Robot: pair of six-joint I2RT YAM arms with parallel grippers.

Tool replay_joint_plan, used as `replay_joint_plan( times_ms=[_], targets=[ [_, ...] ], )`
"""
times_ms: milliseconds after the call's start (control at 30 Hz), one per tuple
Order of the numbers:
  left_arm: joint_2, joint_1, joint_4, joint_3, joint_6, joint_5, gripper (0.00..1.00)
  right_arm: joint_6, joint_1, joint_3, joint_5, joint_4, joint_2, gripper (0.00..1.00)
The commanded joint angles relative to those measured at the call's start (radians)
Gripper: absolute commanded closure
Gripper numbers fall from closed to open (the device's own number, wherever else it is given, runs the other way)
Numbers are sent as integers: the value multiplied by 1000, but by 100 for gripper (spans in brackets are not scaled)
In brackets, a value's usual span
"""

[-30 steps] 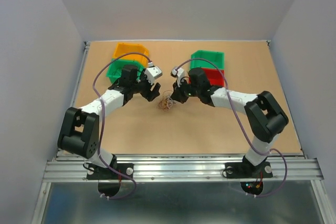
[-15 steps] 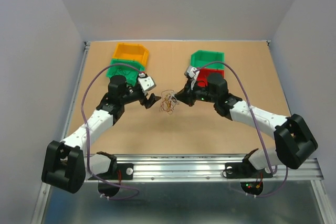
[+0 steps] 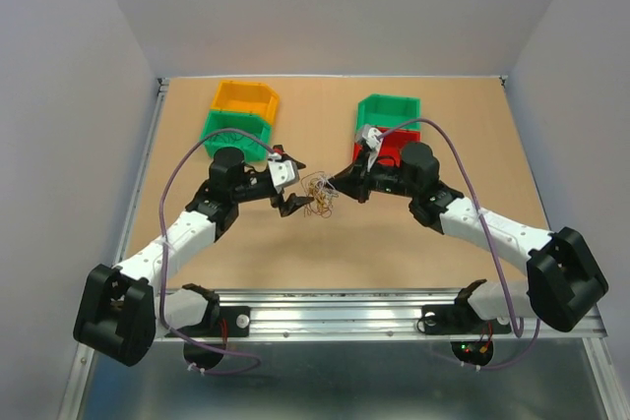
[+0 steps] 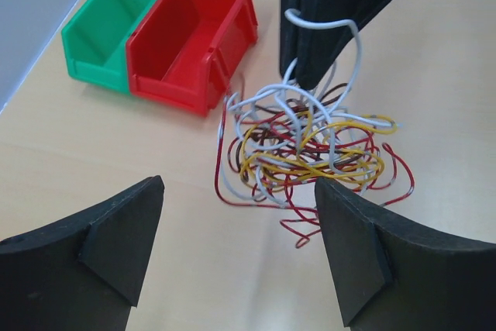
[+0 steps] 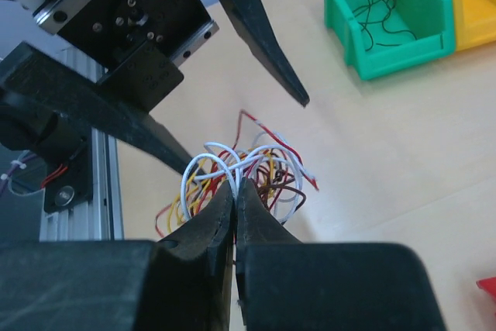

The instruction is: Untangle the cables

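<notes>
The cables [image 3: 320, 192] are a small tangle of thin red, yellow, white and brown wires at the table's middle. My right gripper [image 3: 339, 184] is shut on a white loop at the top of the cables [image 5: 248, 162], its fingertips [image 5: 235, 185] pressed together. In the left wrist view those black right fingers [image 4: 314, 29] come down onto the tangle [image 4: 310, 153]. My left gripper [image 3: 297, 187] stands open just left of the tangle, its jaws wide apart [image 4: 239, 191], nothing between them; one red loop lies by its right finger.
A yellow bin [image 3: 224, 89] and a green bin [image 3: 219, 120] sit at the back left; the green one [image 5: 387, 13] holds thin black wire. A green bin [image 3: 389, 98] and a red bin [image 3: 394, 135] sit at the back right, close behind the right arm.
The left arm has swung in toward the tangle and its jaws have spread wider. The right arm has risen, still pinching the cables, which it has lifted higher.
</notes>
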Motion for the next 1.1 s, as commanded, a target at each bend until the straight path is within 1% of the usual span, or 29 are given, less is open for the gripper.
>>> replay_joint_plan(
  times_ms=[0,100,167,200,233,300,333,400,433,467,500,533,567,600,633,667,700,733,767,800,833,867,933,967,1033,1067],
  targets=[
    [-22,-67,88,-5,-9,6,9,29,-3,-9,-39,99,-16,99],
    [7,-125,94,8,-14,-36,11,39,0,-1,-45,113,0,100],
    [17,-147,94,13,-9,-79,19,43,2,-1,-48,127,4,99],
    [18,-152,96,15,-4,-83,25,46,2,-3,-48,132,4,99],
    [26,-156,100,19,-7,-94,43,51,2,-6,-56,144,1,100],
    [32,-158,102,25,-18,-111,63,57,2,-10,-62,156,-5,99],
    [39,-158,103,33,-20,-128,79,65,4,-19,-60,165,-9,99],
    [41,-158,103,31,-18,-139,90,68,2,-30,-30,173,-31,99],
    [40,-158,103,27,-14,-142,92,72,2,-36,-7,176,-41,99],
    [40,-158,103,18,-9,-149,92,75,2,-52,49,176,-57,99],
    [33,-158,103,9,-3,-152,96,80,2,-62,80,176,-89,99],
    [32,-158,103,4,3,-174,96,83,2,-73,114,178,-113,99],
    [30,-158,103,-2,5,-189,99,88,2,-87,184,178,-135,99],
    [32,-156,103,-7,9,-203,100,94,2,-114,220,181,-159,99],
    [38,-156,102,-16,22,-218,100,108,0,-131,257,187,-217,99],
    [46,-156,100,-19,29,-244,100,115,3,-166,338,192,-247,99],
    [53,-155,93,-21,35,-260,100,125,2,-187,376,198,-284,99],
    [70,-155,87,-16,43,-299,100,134,2,-205,409,204,-348,99],
    [78,-155,76,-10,43,-327,100,138,4,-223,482,205,-388,100],
    [93,-149,74,-5,40,-358,100,148,4,-245,522,208,-423,99],
    [101,-140,74,7,25,-417,100,155,4,-278,553,205,-457,100],
    [104,-130,74,13,17,-444,100,157,2,-299,614,205,-526,100],
    [115,-80,74,40,-13,-522,100,154,2,-328,682,169,-590,99],
    [115,-55,71,50,-53,-533,100,158,4,-334,769,149,-645,99],
    [103,20,70,68,-95,-516,100,163,2,-342,846,83,-699,100],
    [95,99,59,82,-127,-446,100,157,4,-342,890,61,-730,99]
  ],
)
